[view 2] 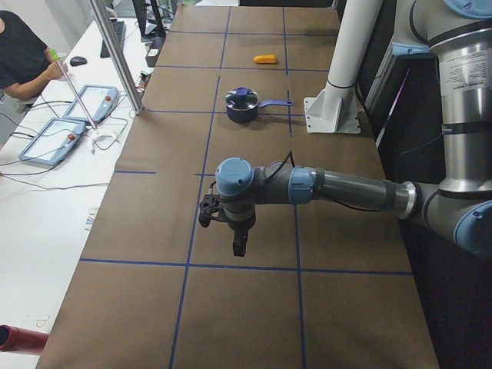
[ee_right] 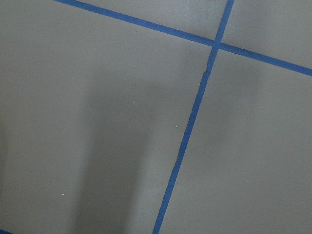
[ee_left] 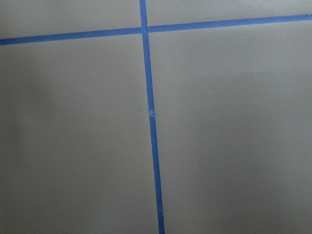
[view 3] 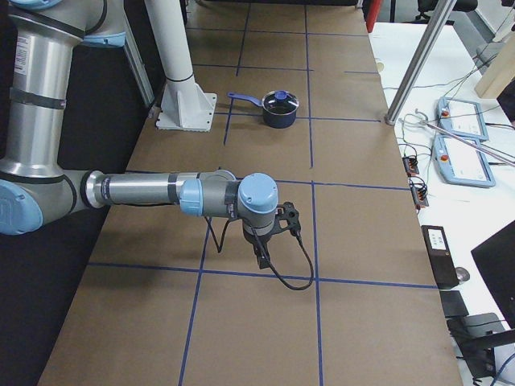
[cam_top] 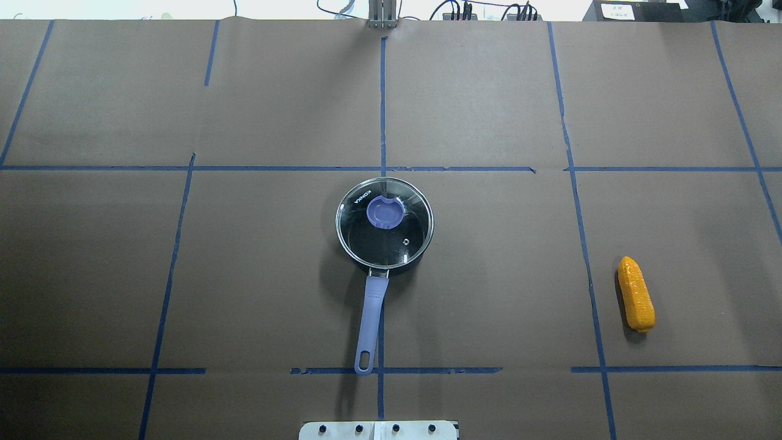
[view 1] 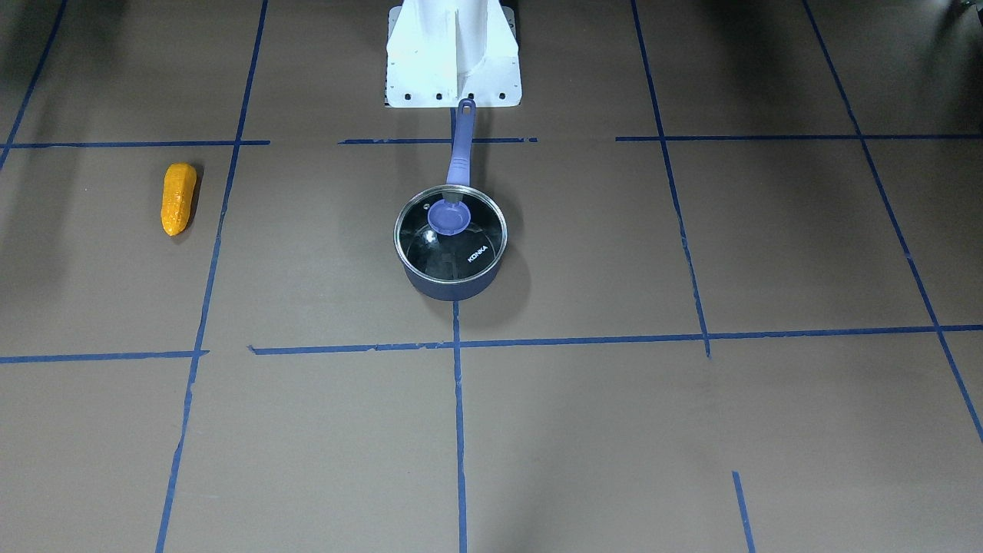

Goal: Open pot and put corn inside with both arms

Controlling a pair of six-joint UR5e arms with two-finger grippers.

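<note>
The dark navy pot (view 1: pixel 449 289) stands at the table's middle with its purple-blue handle (view 1: pixel 461 146) pointing toward the robot base. The glass lid (view 1: pixel 430 246) with a purple knob (view 1: pixel 451 216) sits on it. The corn (view 1: pixel 178 198) lies flat on the robot's right side, far from the pot; it also shows in the overhead view (cam_top: pixel 636 294). My left gripper (view 2: pixel 238 246) hangs over the table's left end and my right gripper (view 3: pixel 261 256) over its right end, both far from pot and corn. I cannot tell whether either is open or shut.
The white robot base (view 1: pixel 453 54) stands just behind the pot's handle. Blue tape lines cross the brown paper; both wrist views show only these. A metal post (view 2: pixel 115 54), teach pendants (view 2: pixel 58 142) and a person (view 2: pixel 19 54) are beside the table.
</note>
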